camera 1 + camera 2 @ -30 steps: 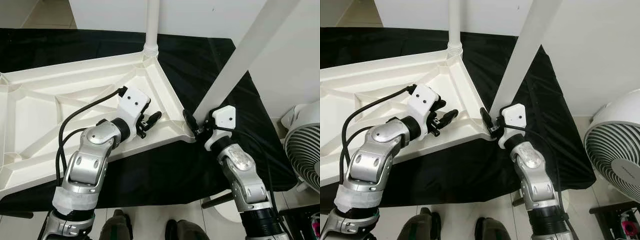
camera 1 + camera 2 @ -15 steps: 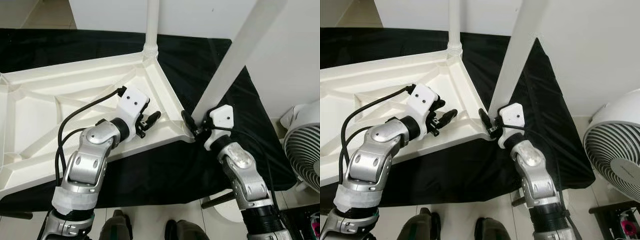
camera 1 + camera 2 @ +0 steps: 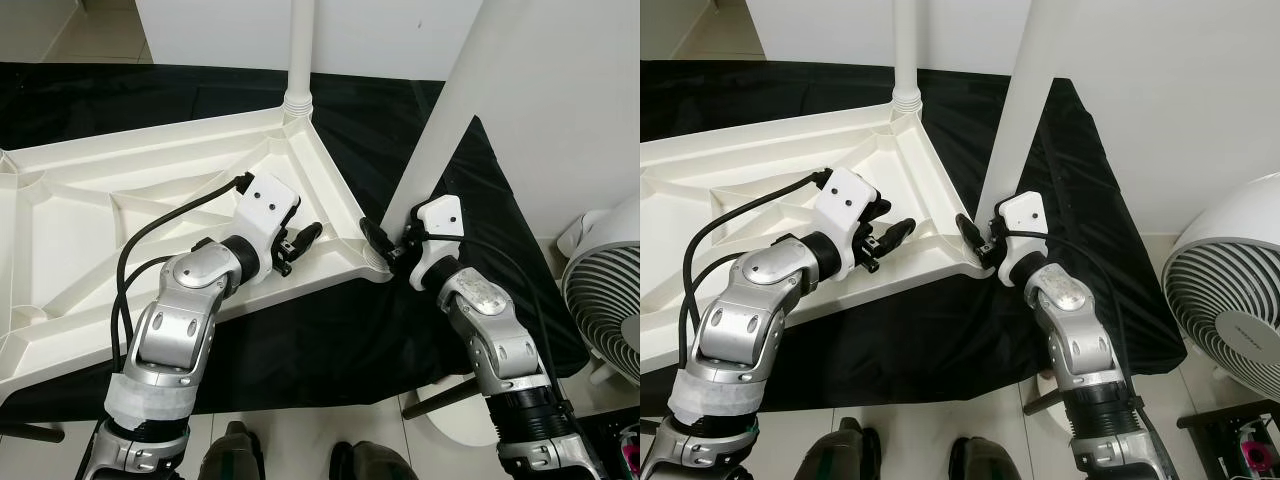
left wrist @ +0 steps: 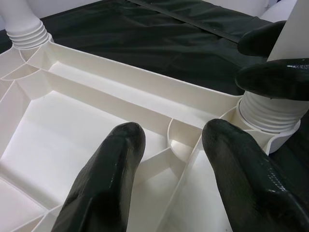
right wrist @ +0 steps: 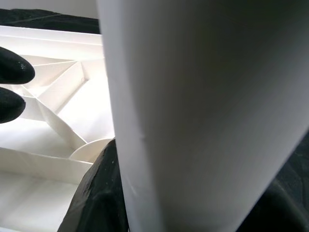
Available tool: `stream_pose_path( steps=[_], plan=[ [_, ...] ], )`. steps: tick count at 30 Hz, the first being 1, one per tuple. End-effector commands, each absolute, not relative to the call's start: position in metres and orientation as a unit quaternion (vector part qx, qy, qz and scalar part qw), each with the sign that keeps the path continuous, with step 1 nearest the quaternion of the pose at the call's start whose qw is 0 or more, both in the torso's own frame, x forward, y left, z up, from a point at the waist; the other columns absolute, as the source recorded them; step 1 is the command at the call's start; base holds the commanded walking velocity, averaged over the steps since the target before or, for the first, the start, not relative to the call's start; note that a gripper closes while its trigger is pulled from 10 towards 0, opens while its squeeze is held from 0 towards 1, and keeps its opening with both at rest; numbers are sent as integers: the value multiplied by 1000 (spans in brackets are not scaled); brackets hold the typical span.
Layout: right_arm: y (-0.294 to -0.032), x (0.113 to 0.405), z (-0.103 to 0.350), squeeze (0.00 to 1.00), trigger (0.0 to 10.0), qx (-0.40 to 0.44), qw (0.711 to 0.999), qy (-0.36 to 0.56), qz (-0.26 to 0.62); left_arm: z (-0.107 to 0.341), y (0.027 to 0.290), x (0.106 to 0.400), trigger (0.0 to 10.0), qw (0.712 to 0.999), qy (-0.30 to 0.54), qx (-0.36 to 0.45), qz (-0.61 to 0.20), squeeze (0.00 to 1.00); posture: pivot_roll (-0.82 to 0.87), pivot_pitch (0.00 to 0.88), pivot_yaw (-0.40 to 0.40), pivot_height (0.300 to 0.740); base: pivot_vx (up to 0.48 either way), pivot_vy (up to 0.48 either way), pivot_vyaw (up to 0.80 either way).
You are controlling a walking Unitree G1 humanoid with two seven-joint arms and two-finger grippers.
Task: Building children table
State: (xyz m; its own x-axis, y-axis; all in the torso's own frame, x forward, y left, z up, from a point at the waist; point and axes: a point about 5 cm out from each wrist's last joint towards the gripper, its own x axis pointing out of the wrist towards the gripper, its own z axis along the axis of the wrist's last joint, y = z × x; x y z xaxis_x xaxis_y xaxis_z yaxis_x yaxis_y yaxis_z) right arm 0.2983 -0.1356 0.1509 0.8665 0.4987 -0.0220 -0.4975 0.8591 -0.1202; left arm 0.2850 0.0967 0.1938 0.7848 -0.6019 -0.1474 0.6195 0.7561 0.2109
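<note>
At the near right corner of the upturned tabletop, the right gripper (image 3: 385, 243) is clamped on a white table leg (image 3: 448, 115), its black fingers (image 3: 967, 229) pinching the tube just above the ribbed collar where the leg meets the corner socket (image 4: 264, 117). The leg rises from there, leaning slightly away to the robot's right, and runs out of the top of the head views. In the right wrist view the tube (image 5: 207, 106) stands very close to the camera, with one dark finger pad (image 5: 99, 193) pressed against it.

Just beside it, over the ribbed underside of the same corner, the left gripper (image 3: 300, 240) hovers with its two fingers (image 4: 104, 179) apart and nothing between them; whether the tips touch the plastic cannot be told.

The white plastic tabletop (image 3: 90, 215) lies upside down, its stiffening ribs facing up, on a black cloth (image 3: 400, 120) that covers the surface beneath. A second white leg (image 3: 301, 50) stands upright in the socket at the far corner.

To the robot's right, on the tiled floor, stands a white fan (image 3: 1230, 300). At the bottom edge of the head views the tips of two dark shoes (image 3: 855, 450) show.
</note>
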Motion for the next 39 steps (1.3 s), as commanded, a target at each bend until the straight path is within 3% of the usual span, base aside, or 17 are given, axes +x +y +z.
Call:
stream_pose_path(
  steps=[1, 17, 26, 39],
  plan=[
    [-151, 291, 103, 0, 10000, -64, 961, 127, 237, 194, 100, 286, 10000, 950, 32, 130, -282, 0, 34, 87, -36, 740, 0, 0, 0],
    [-154, 297, 103, 0, 10000, -41, 968, 133, 209, 193, 100, 284, 10000, 949, 33, 131, -285, 0, 32, 80, -39, 740, 0, 0, 0],
    [-150, 302, 104, 0, 10000, -8, 989, 112, 95, 192, 99, 284, 10000, 949, 32, 132, -284, 0, 35, 78, -43, 740, 0, 0, 0],
    [-140, 307, 105, 0, 10000, 12, 996, 92, -11, 192, 99, 283, 10000, 949, 32, 131, -284, 0, 37, 81, -47, 740, 0, 0, 0]
  ],
)
